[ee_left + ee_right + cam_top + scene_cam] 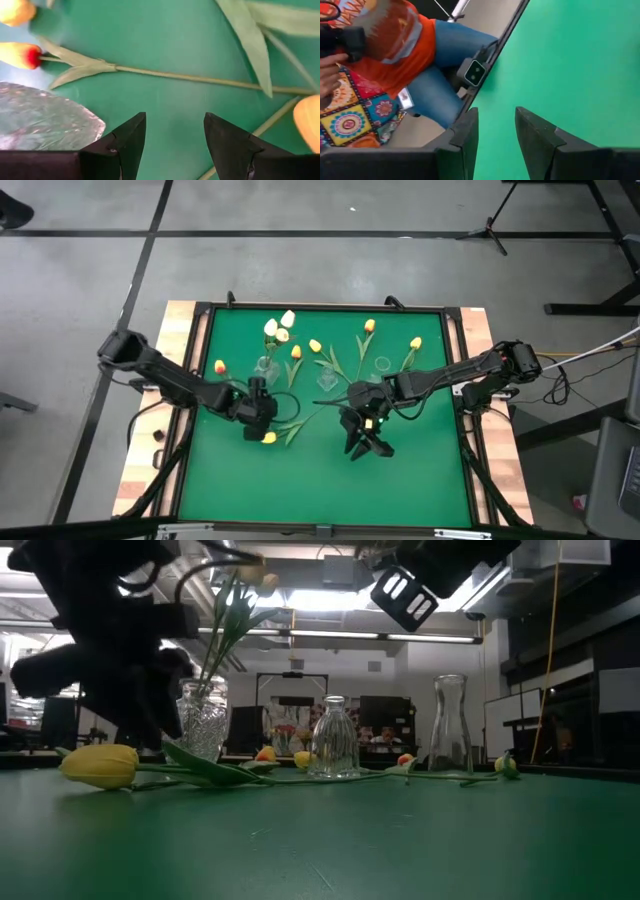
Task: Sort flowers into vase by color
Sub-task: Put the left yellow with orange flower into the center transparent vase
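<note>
A: Where are the flowers right now?

B: Spread over the green table. One vase on the left side of the mat holds white tulips, heads up above its rim. The rest lie flat: a red-and-yellow tulip near the left edge, an orange one just beside that vase, a yellow one a little further right, another orange one towards the far side, and a yellow one near the right.

A: And the one at the front?

B: A yellow tulip lies on the mat with its stem running towards the middle. From table height its head is large at the left, leaf and stem trailing right.

A: What is the left gripper doing?

B: It hangs over the mat just above that yellow tulip, between it and the filled vase. Its fingers are spread apart with only green mat between them; a stem crosses ahead of them and nothing is held.

A: The right gripper?

B: Near the middle of the table, in front of the two other glass vases and. Its fingers stand partly apart with bare mat between them, gripping nothing.

A: Anything beyond the table?

B: The right wrist camera catches a person past the table edge, in an orange top and jeans
</note>
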